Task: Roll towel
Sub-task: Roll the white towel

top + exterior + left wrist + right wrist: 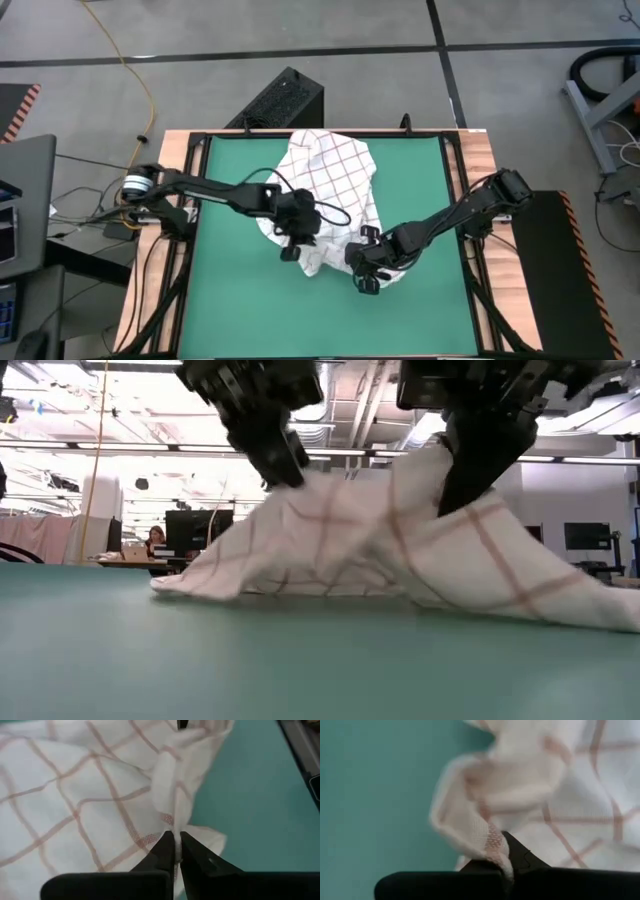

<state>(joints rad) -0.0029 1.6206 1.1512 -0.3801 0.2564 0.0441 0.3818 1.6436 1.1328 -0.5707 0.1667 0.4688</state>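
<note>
The left fingers (174,851) are pinched tight on a thin fold of the towel (330,190), the cloth's hem squeezed between the two dark tips with a ridge of fabric rising straight out from them. The right fingers (506,854) are likewise clamped on a bunched edge of the same towel, a woven hem strip draped over one tip. Both grips sit on the near edge of the cloth, the left arm's fingers (297,232) close to the right arm's (368,268), so the edge between them can be carried as one line.

Outward from the fingers, the towel hangs in two peaks in the low view, tented up at each pinch and sloping down to where the rest lies crumpled on the green mat (230,310). The far part spreads away from the fingers toward the mat's back edge, still wrinkled and not laid flat.

Judging from this, the two pinches serve to straighten and spread out the crumpled towel; no roll has formed yet. The mat covers the desk (175,150) inside a dark frame.
</note>
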